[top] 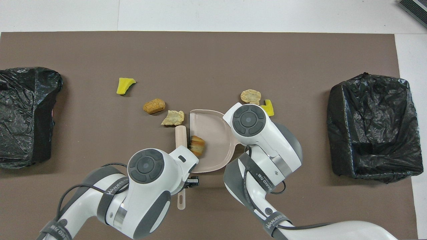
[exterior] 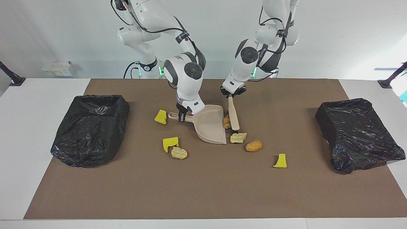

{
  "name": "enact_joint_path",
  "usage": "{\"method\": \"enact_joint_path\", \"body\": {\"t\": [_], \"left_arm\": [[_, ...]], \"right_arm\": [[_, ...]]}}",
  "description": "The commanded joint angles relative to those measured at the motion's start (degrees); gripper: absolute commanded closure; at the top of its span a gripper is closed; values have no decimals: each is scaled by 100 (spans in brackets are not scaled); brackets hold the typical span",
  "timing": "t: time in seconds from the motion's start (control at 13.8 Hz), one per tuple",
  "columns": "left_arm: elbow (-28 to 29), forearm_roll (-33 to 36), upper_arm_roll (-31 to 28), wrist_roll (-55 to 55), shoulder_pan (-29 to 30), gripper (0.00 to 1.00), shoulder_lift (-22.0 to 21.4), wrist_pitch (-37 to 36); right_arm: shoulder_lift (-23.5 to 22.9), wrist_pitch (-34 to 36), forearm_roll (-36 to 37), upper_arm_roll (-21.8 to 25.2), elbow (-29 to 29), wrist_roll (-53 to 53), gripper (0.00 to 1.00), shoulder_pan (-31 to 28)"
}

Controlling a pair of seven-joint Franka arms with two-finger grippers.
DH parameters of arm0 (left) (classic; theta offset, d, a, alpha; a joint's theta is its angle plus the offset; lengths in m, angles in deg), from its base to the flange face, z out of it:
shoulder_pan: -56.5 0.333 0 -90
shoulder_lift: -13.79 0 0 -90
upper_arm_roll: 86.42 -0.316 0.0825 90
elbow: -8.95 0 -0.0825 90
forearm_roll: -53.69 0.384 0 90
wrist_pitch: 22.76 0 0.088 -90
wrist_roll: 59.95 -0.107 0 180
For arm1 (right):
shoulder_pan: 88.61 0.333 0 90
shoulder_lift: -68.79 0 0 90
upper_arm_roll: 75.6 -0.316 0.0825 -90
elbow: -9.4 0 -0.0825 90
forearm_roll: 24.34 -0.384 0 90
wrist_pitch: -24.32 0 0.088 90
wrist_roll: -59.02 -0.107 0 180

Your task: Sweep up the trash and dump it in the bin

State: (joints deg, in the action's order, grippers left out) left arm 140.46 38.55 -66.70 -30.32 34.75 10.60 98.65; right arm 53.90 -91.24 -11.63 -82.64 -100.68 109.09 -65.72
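Observation:
My right gripper (exterior: 182, 117) is shut on the handle of the beige dustpan (exterior: 211, 125), which lies flat on the mat; in the overhead view the arm hides this gripper. My left gripper (exterior: 232, 93) is shut on the beige brush (exterior: 234, 116), whose head rests at the dustpan's open lip. A brown lump (exterior: 226, 121) sits just inside the dustpan (top: 210, 140), against the brush (top: 181, 136). A tan lump (exterior: 238, 137) lies at the lip's corner. A golden-brown lump (exterior: 254, 145) and a yellow chunk (exterior: 280, 161) lie farther toward the left arm's end.
Two yellow chunks (exterior: 161, 117) (exterior: 170, 143) and a tan lump (exterior: 179, 153) lie beside the dustpan toward the right arm's end. Black-bagged bins stand at the right arm's end (exterior: 90, 127) and the left arm's end (exterior: 356, 133) of the brown mat (exterior: 203, 190).

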Motion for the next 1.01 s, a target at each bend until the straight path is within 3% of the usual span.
{"method": "enact_joint_path", "body": {"t": [0.0,0.22,0.43,0.65,0.79,0.94], "left_arm": [[-20,-278,-65,-124,-521,100,-129,119],[-247,-332,-65,-115,-769,100,-77,102],[-336,-226,-127,-596,-550,100,-138,-125],[-678,-43,-118,-1220,309,100,-112,-547],[-1029,561,-109,-1511,741,100,10,-802],[-1267,749,-118,-1653,1075,100,221,-925]], "right_arm": [[100,59,126,-34,-93,-226,100,-48],[100,50,126,-34,-93,-226,100,-48],[100,50,126,-34,-101,-226,100,-48],[100,59,126,-34,-93,-226,100,-48],[100,59,126,-34,-93,-226,100,-56],[100,59,126,-34,-93,-226,100,-48]]}}
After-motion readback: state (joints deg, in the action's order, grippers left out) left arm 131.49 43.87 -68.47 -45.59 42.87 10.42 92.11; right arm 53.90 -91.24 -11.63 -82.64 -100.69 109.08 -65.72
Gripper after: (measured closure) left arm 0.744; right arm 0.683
